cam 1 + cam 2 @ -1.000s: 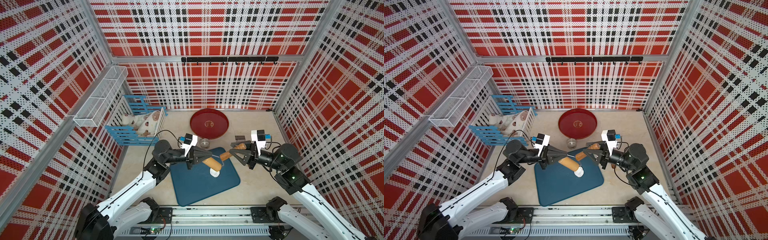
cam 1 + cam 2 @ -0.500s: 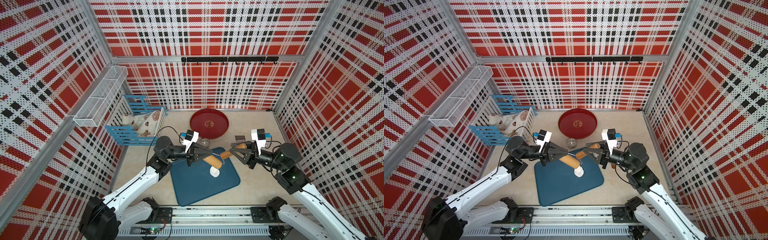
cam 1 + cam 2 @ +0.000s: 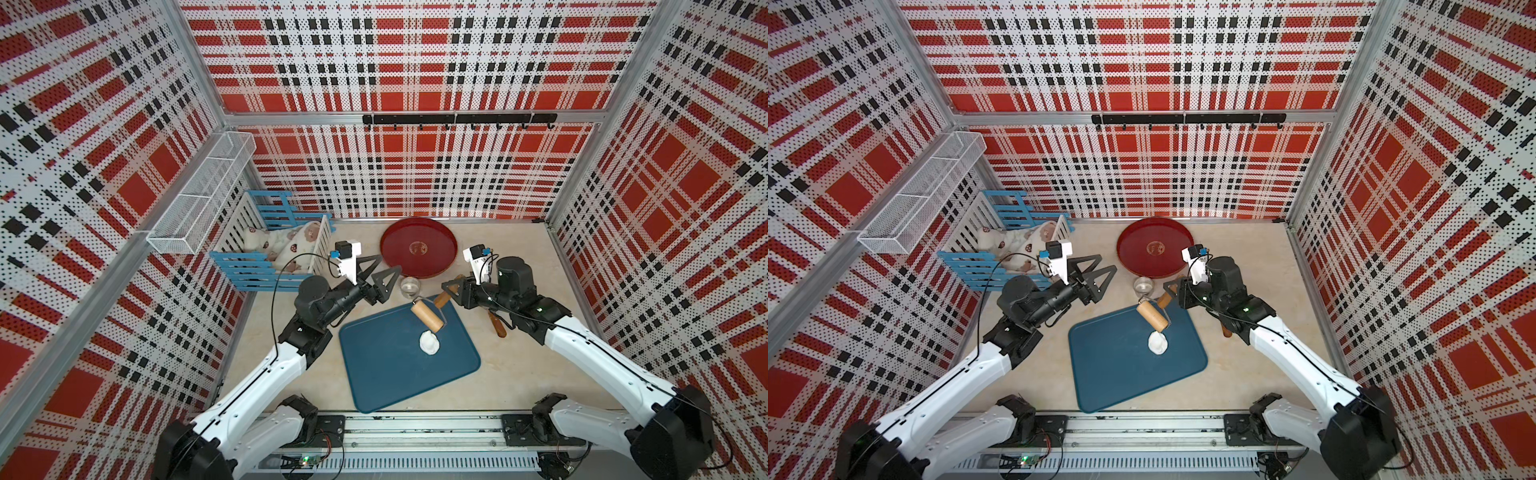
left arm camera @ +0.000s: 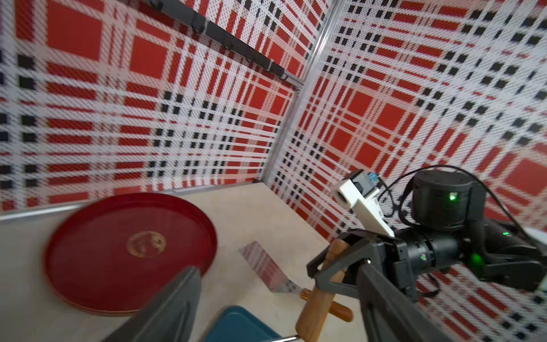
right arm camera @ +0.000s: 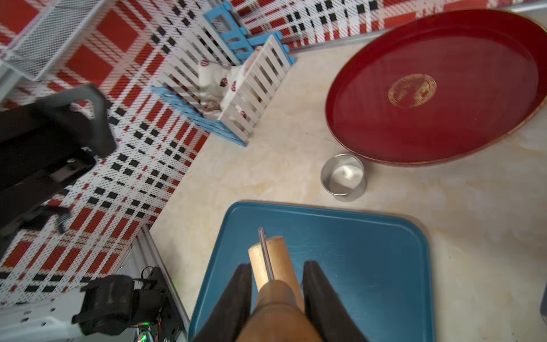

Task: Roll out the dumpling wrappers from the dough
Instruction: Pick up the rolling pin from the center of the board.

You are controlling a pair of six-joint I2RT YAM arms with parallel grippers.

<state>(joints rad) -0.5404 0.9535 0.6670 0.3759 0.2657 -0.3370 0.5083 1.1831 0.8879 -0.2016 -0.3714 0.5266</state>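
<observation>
White dough [image 3: 429, 342] lies unflattened on the blue tray [image 3: 374, 374] in both top views, just beside the wooden roller [image 3: 426, 316]. Left wrist view: the left gripper [image 4: 275, 266] has its fingers spread and empty. Right wrist view: the right gripper [image 5: 278, 263] fingers clench the roller's handle, so the next move is likely to bring the left gripper back to take it.

The left claw [image 3: 390, 263] has spread its jaws wide and pulled away from the rolling pin [image 3: 427, 316], back toward the far left; now only the right claw [image 3: 448, 293] grips the pin.
</observation>
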